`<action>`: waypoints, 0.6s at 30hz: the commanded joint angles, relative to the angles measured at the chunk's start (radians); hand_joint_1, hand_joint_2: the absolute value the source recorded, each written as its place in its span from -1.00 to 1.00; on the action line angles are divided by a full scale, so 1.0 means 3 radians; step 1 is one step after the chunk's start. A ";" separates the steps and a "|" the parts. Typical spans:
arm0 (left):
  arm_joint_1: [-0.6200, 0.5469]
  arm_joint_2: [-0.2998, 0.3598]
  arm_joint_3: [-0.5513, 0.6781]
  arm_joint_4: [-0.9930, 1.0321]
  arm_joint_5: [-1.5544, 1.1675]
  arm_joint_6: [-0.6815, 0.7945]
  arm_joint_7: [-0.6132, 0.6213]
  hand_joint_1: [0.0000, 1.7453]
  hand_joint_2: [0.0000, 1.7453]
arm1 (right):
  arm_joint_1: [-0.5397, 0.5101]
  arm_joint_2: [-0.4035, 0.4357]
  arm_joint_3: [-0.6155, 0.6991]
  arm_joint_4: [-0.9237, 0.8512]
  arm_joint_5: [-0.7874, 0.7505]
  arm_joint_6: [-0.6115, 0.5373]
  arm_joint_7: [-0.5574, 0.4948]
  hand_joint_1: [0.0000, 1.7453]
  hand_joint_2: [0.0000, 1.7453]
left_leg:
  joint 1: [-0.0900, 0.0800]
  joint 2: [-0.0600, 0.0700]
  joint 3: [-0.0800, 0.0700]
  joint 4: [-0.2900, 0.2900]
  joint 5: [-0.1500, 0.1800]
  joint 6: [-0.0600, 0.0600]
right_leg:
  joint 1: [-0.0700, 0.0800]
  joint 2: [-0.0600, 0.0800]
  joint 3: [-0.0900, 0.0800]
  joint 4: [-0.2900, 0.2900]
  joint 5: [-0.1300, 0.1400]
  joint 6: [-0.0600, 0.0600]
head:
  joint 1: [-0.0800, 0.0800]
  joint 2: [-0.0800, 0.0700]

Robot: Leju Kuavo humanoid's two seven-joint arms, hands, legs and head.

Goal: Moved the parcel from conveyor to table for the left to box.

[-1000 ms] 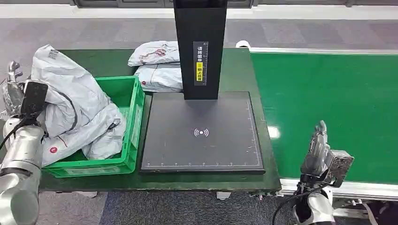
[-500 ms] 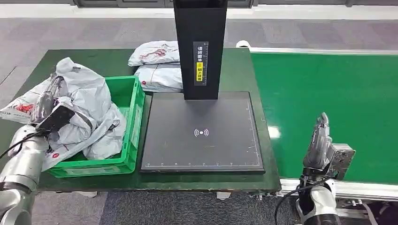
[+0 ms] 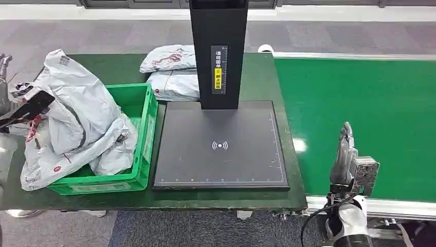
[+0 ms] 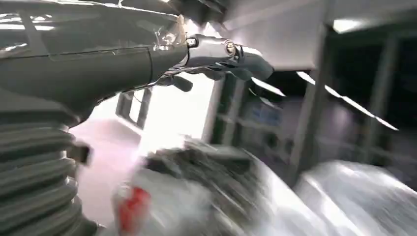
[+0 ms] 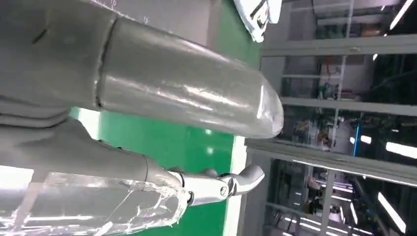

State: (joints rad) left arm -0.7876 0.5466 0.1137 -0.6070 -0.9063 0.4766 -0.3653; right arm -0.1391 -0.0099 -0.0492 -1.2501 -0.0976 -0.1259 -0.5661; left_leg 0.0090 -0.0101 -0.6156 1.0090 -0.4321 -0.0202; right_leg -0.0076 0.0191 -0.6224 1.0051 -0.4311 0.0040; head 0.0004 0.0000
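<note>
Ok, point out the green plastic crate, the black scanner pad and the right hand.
green plastic crate (image 3: pixel 148 135): head view, right wall.
black scanner pad (image 3: pixel 241 154): head view, bare surface.
right hand (image 3: pixel 344 154): head view, middle of hand.

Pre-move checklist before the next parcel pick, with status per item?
1. Conveyor belt has a parcel within reach: not ok, the visible belt is bare.
2. Right hand free: ok, it holds nothing and stands upright at the belt's near edge.
3. Left hand released its parcel: cannot tell, it sits at the frame edge and the left wrist view is blurred.
4. Scan pad clear: ok.
5. Green bin has room: not ok, grey parcels are heaped above the rim and hang over its left side.
</note>
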 commanded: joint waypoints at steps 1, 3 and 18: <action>-0.0356 0.0048 0.0139 0.0441 -0.0158 0.0391 0.0162 -1.00 1.00 | -0.0219 0.0022 0.0148 0.0260 0.0029 -0.0013 0.0035 -1.00 -1.00 | 0.0003 0.0006 0.0016 -0.0003 -0.0006 0.0001 | 0.0004 -0.0003 0.0016 -0.0004 -0.0005 -0.0001 | 0.0000 0.0000; -0.0343 0.0014 0.0141 0.0439 -0.0223 0.0414 0.0118 -1.00 1.00 | -0.0269 0.0010 0.0160 0.0313 0.0027 -0.0017 0.0030 -1.00 -1.00 | 0.0002 0.0003 0.0018 -0.0006 -0.0004 0.0001 | 0.0003 -0.0007 0.0019 -0.0006 -0.0004 -0.0001 | 0.0000 0.0000; 0.0626 0.0161 0.1042 -0.0733 0.0767 -0.0655 -0.0738 -1.00 1.00 | -0.0626 0.0111 0.0269 0.0633 0.0220 -0.0004 -0.0098 -1.00 -1.00 | 0.0000 0.0028 0.0024 -0.0011 -0.0008 -0.0003 | 0.0001 0.0020 0.0015 -0.0007 -0.0002 -0.0001 | 0.0000 0.0000</action>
State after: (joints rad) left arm -0.7549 0.6527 0.1803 -0.6141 -0.8577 0.3965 -0.5501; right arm -0.2214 -0.0057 -0.0439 -1.2021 -0.0592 -0.1118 -0.5699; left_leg 0.0092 -0.0069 -0.6155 1.0088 -0.4327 -0.0218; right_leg -0.0072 0.0218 -0.6234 1.0057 -0.4317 0.0030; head 0.0004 0.0000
